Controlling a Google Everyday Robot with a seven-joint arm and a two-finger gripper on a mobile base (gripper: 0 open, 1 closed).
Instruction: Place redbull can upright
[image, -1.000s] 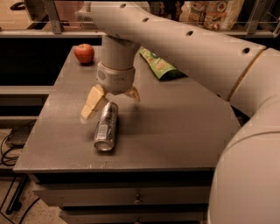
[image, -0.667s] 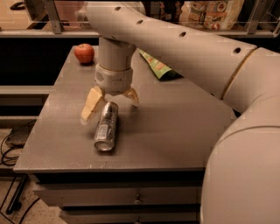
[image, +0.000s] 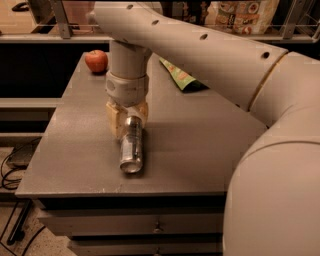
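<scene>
The redbull can (image: 131, 150) lies on its side on the grey table (image: 200, 150), near the front edge, with one shiny silver end facing the camera. My gripper (image: 129, 122) comes straight down over the can's far end. Its cream fingers (image: 115, 120) stand one on each side of the can and are closing in on it. The can still rests on the table top. My arm stretches in from the upper right and hides part of the table behind it.
A red apple (image: 96, 60) sits at the table's far left corner. A green snack bag (image: 179, 75) lies at the back, partly under my arm. Drawers (image: 150, 225) are below the table front. Cables (image: 12, 162) lie on the floor at left.
The fingers were spread wide on both sides of the can; now they are closing in on its far end. The can has shifted a little to the right, still lying down.
</scene>
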